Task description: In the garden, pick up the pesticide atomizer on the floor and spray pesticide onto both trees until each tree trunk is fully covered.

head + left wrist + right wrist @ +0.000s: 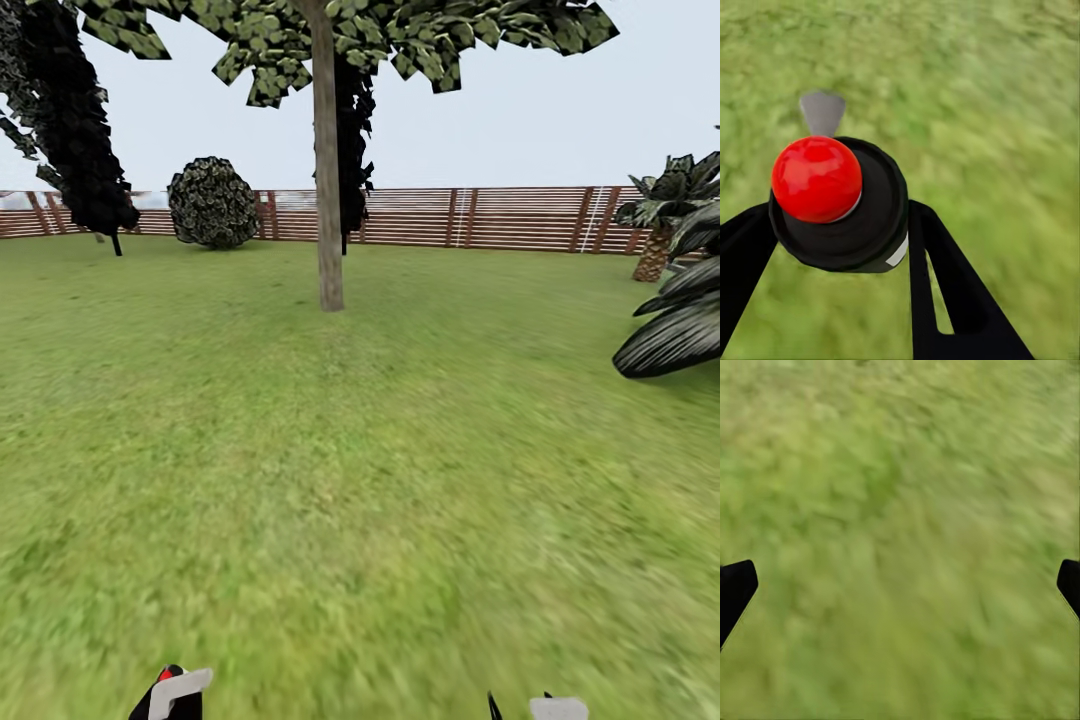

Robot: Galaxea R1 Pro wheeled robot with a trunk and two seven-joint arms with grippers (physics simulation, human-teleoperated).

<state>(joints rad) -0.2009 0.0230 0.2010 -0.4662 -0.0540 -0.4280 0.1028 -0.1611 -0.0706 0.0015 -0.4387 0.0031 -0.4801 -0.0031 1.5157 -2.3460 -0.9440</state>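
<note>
One tree trunk point(328, 170) ahead of me, upright on grass lawn point(300, 480), brown slat fence point(500, 217) behind it. Round bush point(212, 203) and black cypress point(70, 120) stand left of trunk, palm point(660, 225) at far right. My left claw point(832, 247) clamped on pesticide atomizer point(844, 206): dark round body with red knob on top, grey nozzle pointing forward, black fingers point(945, 285) pressed on both sides. My right claw point(900, 585) spread wide apart over grass, holding nothing.
</note>
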